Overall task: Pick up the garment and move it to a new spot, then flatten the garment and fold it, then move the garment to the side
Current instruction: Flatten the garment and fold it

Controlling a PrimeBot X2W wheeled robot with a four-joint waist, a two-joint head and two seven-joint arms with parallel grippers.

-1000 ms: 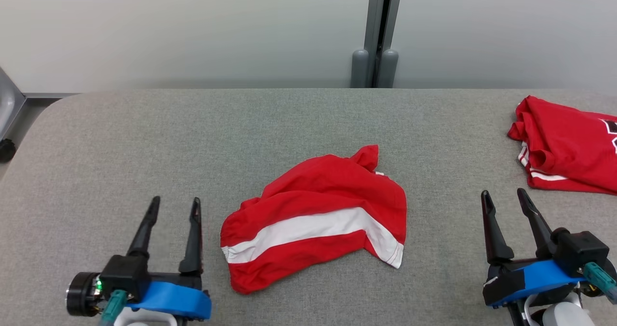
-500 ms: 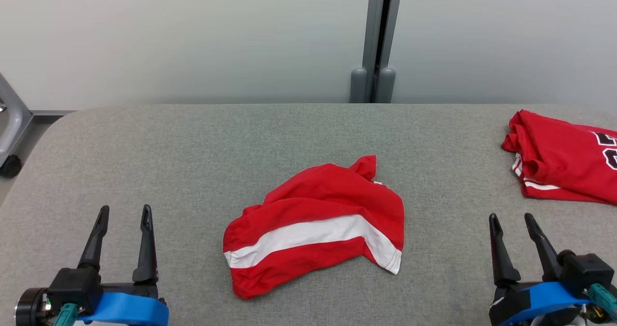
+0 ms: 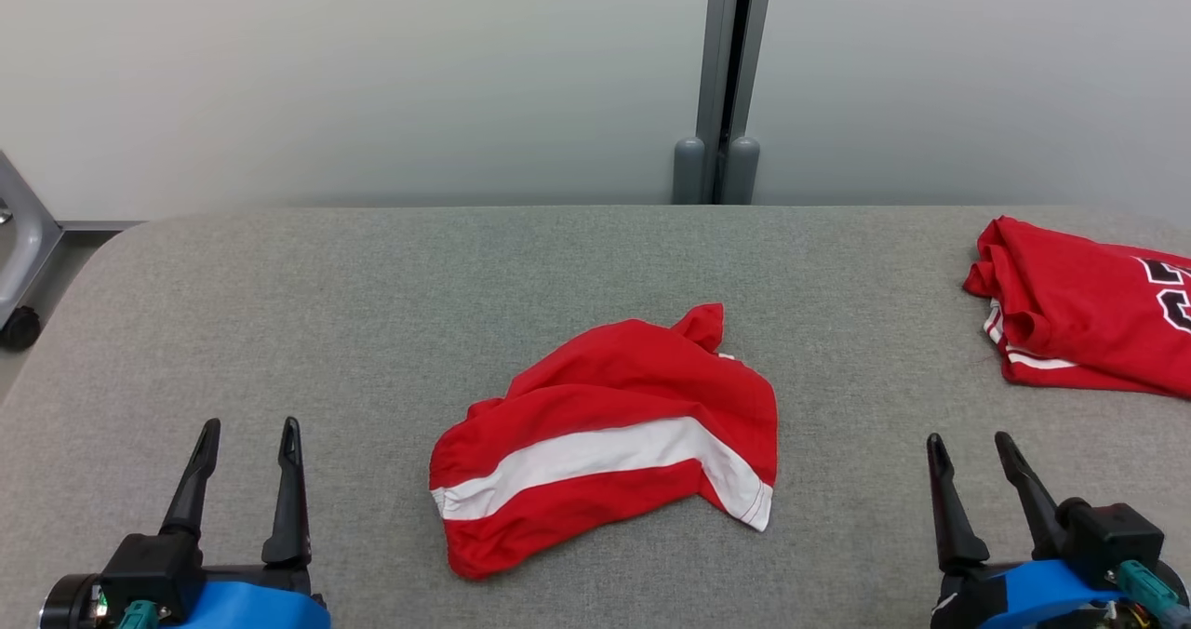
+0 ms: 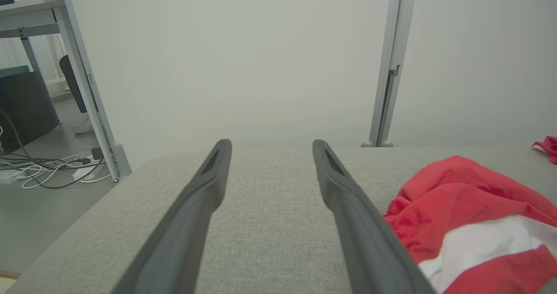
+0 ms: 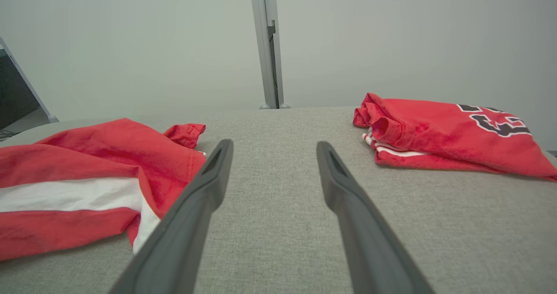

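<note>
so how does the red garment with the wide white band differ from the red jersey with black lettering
The red garment with the wide white band lies rumpled mid-table; the red jersey with black lettering sits folded at the robot's far right. The garment shows one broad white stripe; the jersey has black characters and thin white trim. Both are red and rest on the grey fabric table.

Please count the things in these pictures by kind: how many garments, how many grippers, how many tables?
Garments: 2, the crumpled striped garment and the folded garment, both red.
Grippers: 2, the left gripper and the right gripper, both open and empty.
Tables: 1, the gray table.
Total: 5.
</note>
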